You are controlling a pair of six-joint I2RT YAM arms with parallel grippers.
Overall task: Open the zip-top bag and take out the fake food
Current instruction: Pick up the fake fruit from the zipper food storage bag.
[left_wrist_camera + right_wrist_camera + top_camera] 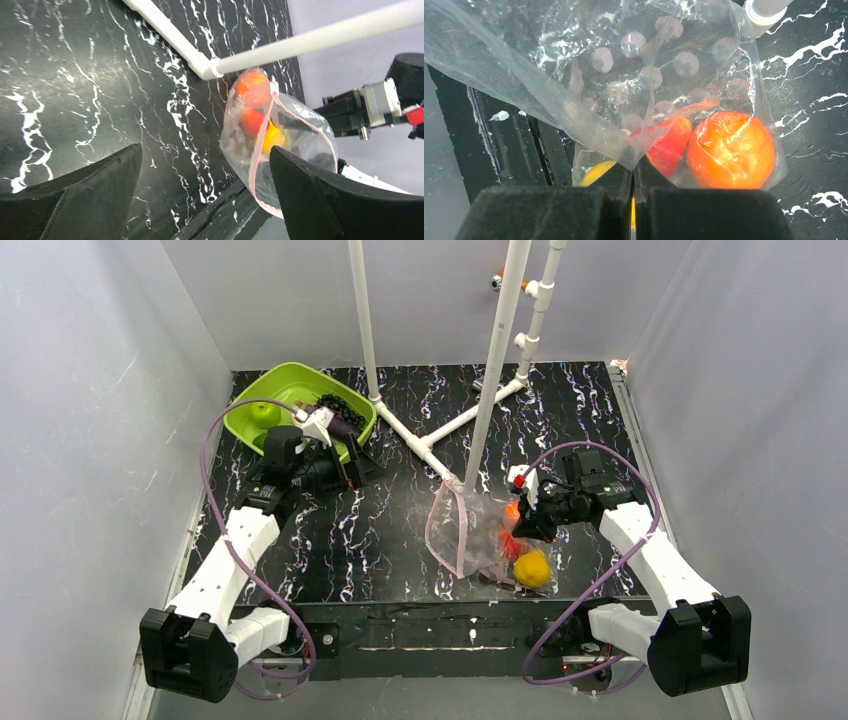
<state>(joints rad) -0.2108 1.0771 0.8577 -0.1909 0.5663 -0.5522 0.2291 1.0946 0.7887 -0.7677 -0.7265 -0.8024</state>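
- Locates the zip-top bag (468, 532) at the 5 o'clock part of the table (390, 530), with its pink-edged mouth gaping toward 9 o'clock, just beside the foot of a white pipe frame (492, 370).
- Finds the right hand (634, 200) pressed fully together on a fold of the bag's clear plastic, at the bag's 3 o'clock side.
- Confirms fake food (252, 92) through the plastic: an orange (730, 150), a red piece (669, 145) touching it, and a yellow lemon (532, 567).
- Finds the left hand (204, 152) spread wide and gripping nothing, at the table's 10 o'clock, just beside the 5 o'clock edge of a lime-green tray (285, 375).
- Records a green apple (265, 415) and dark grapes (340, 405) lying in that tray.
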